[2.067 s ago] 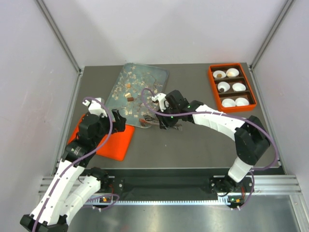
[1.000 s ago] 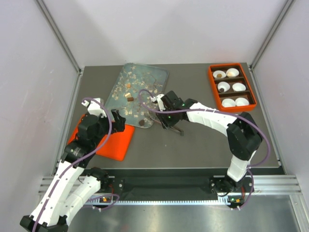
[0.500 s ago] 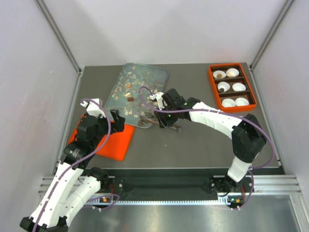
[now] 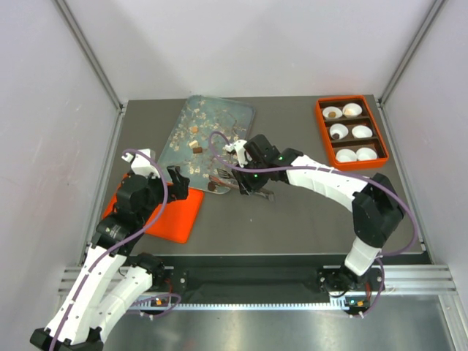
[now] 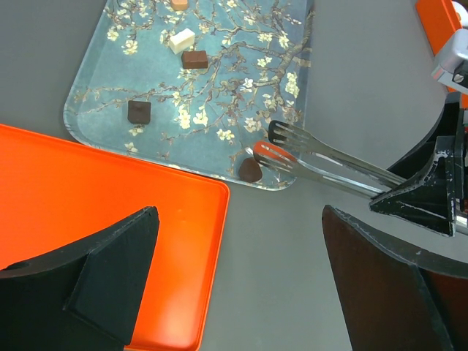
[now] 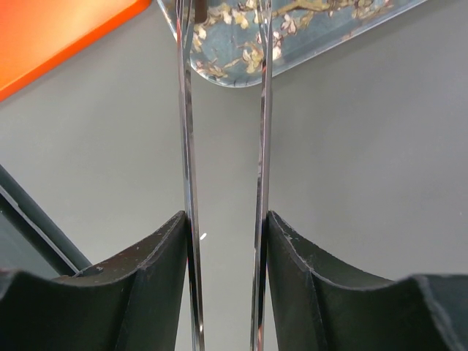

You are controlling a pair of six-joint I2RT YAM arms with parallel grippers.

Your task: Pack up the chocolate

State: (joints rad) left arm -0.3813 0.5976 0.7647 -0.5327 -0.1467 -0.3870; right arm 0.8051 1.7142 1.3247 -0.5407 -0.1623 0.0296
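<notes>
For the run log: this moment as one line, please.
right gripper: gripping tongs | tong tips: open, beside chocolate at floral tray edge | left gripper: open, empty

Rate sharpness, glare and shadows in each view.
Top external: even soft light, faint shadows, tray sharp. Left wrist: chocolate and tongs crisp, left gripper dark and soft-edged. Right wrist: right gripper slightly soft close up, thin glare along the tongs.
</notes>
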